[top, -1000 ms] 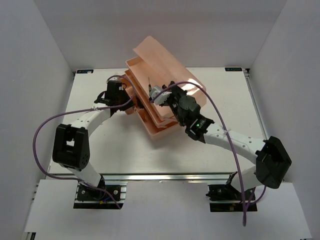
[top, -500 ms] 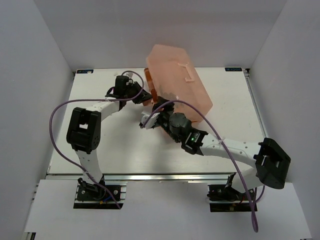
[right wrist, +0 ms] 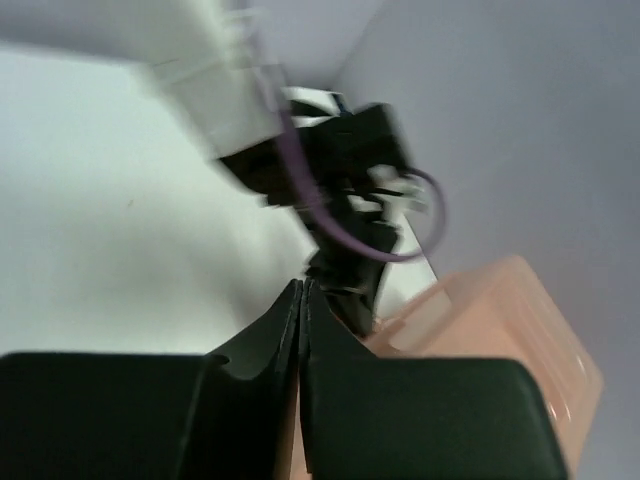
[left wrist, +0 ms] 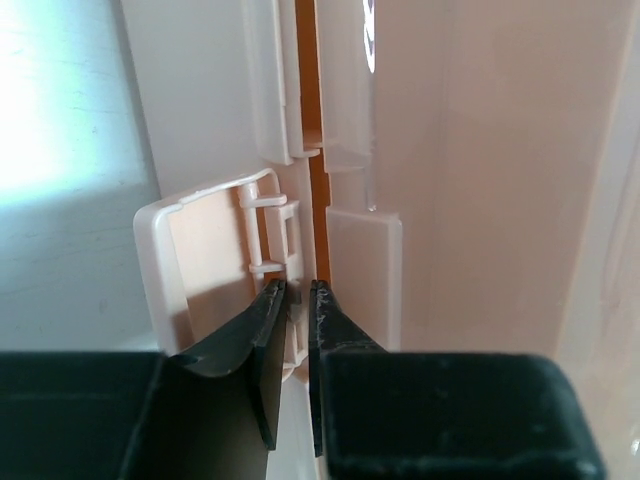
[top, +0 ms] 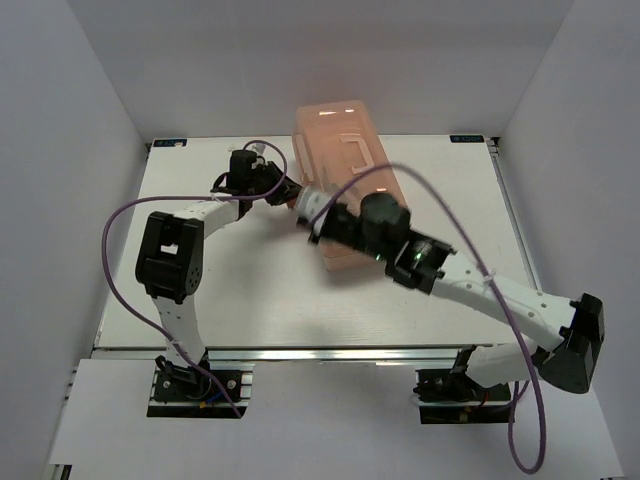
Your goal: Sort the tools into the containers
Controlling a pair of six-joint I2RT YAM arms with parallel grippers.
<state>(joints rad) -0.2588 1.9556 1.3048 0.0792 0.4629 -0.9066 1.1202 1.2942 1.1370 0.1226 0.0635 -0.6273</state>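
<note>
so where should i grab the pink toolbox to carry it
Probably the lid handle, from straight above, jaws across its bar. The toolbox lies closed with the lid facing up. Its walls look too broad to pinch, and the handle is the only slim part on top.

The closed translucent salmon-pink plastic toolbox lies on the flat white table, toward its far middle. The left gripper is at the box's left side, closed on the pale plastic front latch; the right gripper is in the air well above it, over the box's left side
</note>
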